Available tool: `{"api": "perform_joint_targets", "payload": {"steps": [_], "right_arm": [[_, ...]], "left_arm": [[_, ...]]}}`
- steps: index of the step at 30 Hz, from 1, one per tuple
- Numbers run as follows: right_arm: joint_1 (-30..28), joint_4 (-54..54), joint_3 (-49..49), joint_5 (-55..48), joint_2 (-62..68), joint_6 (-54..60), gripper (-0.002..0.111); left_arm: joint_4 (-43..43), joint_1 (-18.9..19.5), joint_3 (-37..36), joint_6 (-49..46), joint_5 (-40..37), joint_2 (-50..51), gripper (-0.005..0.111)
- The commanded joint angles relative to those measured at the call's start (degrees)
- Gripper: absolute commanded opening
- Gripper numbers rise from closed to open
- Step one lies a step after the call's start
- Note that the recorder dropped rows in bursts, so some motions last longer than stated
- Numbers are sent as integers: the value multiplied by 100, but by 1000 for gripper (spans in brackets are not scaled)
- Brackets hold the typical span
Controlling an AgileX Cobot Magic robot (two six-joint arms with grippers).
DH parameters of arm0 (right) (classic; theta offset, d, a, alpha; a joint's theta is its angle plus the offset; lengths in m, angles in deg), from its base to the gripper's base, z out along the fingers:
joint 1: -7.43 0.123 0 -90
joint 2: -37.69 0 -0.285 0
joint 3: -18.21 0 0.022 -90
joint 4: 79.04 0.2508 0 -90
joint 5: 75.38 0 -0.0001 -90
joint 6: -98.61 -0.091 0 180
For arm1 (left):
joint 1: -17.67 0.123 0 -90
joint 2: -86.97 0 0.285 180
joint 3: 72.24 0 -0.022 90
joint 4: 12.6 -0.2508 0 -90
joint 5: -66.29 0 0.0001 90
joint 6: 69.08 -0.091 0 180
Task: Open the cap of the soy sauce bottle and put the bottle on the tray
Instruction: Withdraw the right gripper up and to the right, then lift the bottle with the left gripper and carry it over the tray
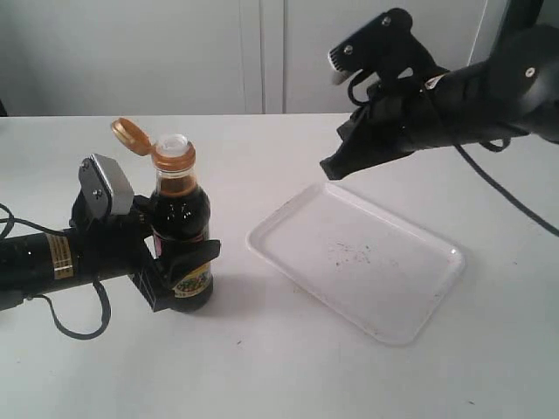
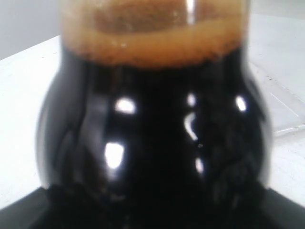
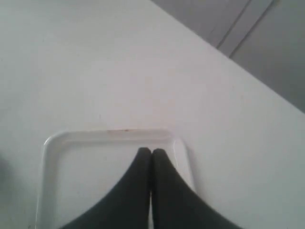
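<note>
1. Left gripper [image 1: 179, 262]: jaws clamped on the lower body of the soy sauce bottle [image 1: 182, 223] at label height; bottle upright, base seemingly on the table, left of the middle of the tabletop; left wrist view is filled by dark glass [image 2: 152, 133], so the grip is close and square.
2. Right gripper [image 1: 336, 166]: jaws pressed together, holding nothing; it hangs in the air above the far corner of the tray [image 1: 437, 297], clear of the bottle; right wrist view shows its fingertips [image 3: 143, 160] meeting over the tray rim [image 3: 109, 134].
3. Cap [image 1: 131, 133]: flipped back on its hinge, white spout exposed; judged: opening step done, placing step in hand.
4. Tray lies mid-table, toward the right edge, apart from the bottle; bare table between them.
5. Next move, judged: left arm lifts the bottle enough to clear the raised rim, carries it rightward, sets it down level; keep it upright, since the open spout would spill.
</note>
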Motion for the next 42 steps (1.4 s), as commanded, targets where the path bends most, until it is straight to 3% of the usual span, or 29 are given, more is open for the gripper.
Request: {"api": "perform_joint_targets", "payload": {"steps": [1,6,13,22,42], "right_arm": [[-467,-26,-340,-1090,-80,-28,0],[-1010,-420,-651,-1731,-80,-510,0],[-1555,-2540,-662,-1743,-80,-2508,0],[-2275,-2672,-662,-1831,-163,-2592,0],[-2272,-2371,-662,-1636,-163,-2592,0]], "left_arm": [[68,-6,-39,-42,-152,-19,0],[82,-6,-39,-42,-152,-19,0],[174,-6,-39,-42,-152,-19,0],[213,-6,-39,-42,-152,-227,0],[814,-6,4,-75,-152,-489,0]]}}
